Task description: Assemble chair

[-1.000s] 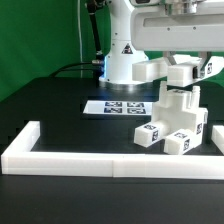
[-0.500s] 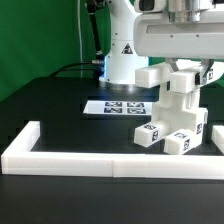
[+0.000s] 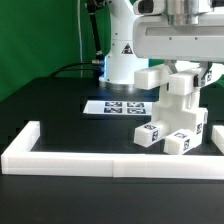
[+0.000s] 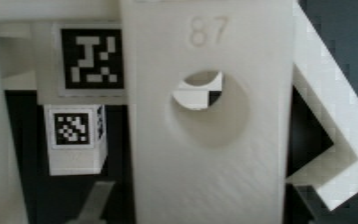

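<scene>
My gripper (image 3: 186,70) hangs over the exterior view's right and is shut on a white chair piece (image 3: 178,86). The piece is held just above, or touching, the top of the stacked white chair parts (image 3: 178,128), which bear black-and-white tags. In the wrist view the held piece (image 4: 211,110) fills the middle; it has a round hole and an embossed 87. It sits between my gripper's (image 4: 211,205) fingers, and a grey finger (image 4: 101,200) shows on each side of it. Tagged chair parts (image 4: 78,125) lie below.
The marker board (image 3: 118,108) lies flat on the black table to the exterior view's left of the chair parts. A long low white border rail (image 3: 90,160) runs along the front and turns back at the left. The robot base (image 3: 125,60) stands behind.
Over the last second my gripper has come down slightly with the white piece, onto the stacked parts. In the last half second it has barely moved.
</scene>
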Robot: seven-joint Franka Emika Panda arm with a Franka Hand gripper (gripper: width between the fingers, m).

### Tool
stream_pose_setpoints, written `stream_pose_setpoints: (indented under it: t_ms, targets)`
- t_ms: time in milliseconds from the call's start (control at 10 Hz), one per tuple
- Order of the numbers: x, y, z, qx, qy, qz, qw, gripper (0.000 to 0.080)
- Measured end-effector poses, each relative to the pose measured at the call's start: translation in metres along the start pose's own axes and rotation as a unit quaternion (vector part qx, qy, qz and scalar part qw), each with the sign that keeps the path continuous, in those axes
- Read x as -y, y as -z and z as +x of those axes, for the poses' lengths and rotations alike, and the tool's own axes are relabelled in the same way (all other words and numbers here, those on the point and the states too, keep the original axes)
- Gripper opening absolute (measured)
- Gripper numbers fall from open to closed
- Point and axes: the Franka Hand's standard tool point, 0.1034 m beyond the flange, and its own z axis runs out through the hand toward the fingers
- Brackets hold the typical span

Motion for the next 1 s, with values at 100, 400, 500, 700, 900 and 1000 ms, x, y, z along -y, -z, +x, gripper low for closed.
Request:
stream_pose_setpoints:
  t_ms: [100, 400, 500, 700, 900, 1000]
  targets:
    - [-0.001, 0.000, 0.001, 0.000, -0.002, 0.000, 1.000, 0.0290]
    - [0.002, -0.002, -0.005, 0.001, -0.012, -0.001, 1.000, 0.0290]
    - [0.002, -0.005, -0.005, 0.002, -0.012, -0.003, 1.000, 0.0290]
    - [0.001, -0.009, -0.005, 0.000, -0.012, -0.004, 1.000, 0.0290]
    - [0.000, -0.013, -0.005, 0.001, -0.011, -0.006, 1.000, 0.0290]
    - [-0.001, -0.016, -0.005, 0.002, -0.010, -0.007, 1.000, 0.0290]
